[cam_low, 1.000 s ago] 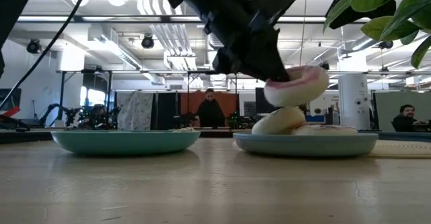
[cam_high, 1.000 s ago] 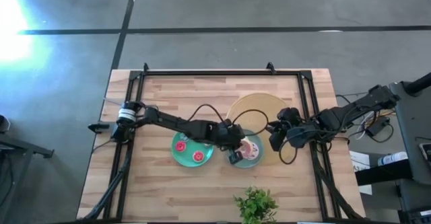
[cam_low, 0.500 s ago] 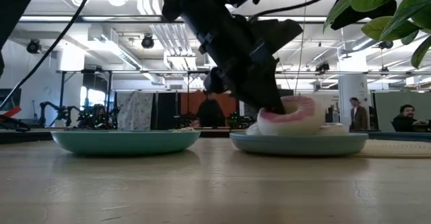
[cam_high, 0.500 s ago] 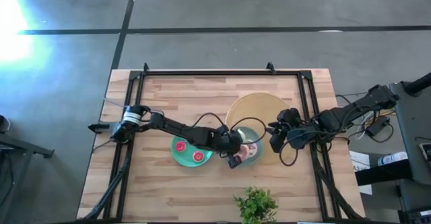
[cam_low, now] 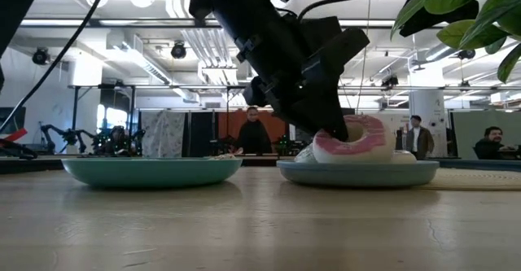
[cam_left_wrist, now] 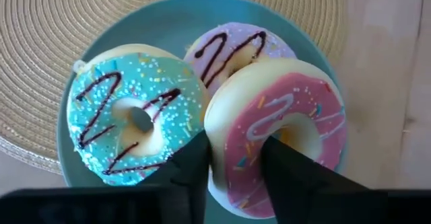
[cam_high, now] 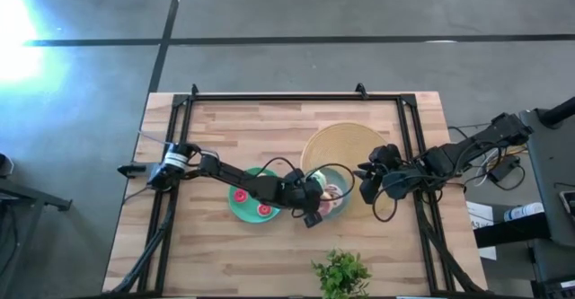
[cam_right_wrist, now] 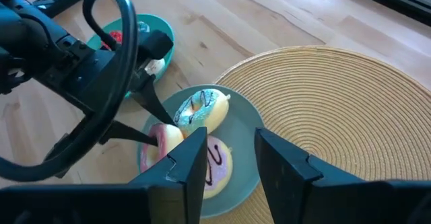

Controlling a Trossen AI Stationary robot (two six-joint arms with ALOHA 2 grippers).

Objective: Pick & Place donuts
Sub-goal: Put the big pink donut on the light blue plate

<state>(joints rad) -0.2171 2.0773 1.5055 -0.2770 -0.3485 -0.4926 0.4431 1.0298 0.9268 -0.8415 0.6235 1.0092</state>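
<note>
While the right gripper [cam_high: 367,184] waits with fingers apart beside the woven mat [cam_high: 359,142], the left gripper [cam_left_wrist: 232,163] sits low over the teal plate [cam_left_wrist: 168,22], opening around the pink donut's [cam_left_wrist: 279,133] near rim. That donut rests tilted against the green donut [cam_left_wrist: 128,116] and the lilac-white one [cam_left_wrist: 236,49], directly ahead of the left fingers, so letting go falls to that arm. Two red donuts [cam_high: 252,202] lie on the other plate [cam_high: 235,211].

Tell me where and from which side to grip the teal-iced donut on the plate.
Grip the teal-iced donut across its ring wall, one finger through the hole and one outside, coming from above on its free side away from the pink donut. It lies fairly flat on the plate, and the left gripper opens around the pink one likewise.
</note>
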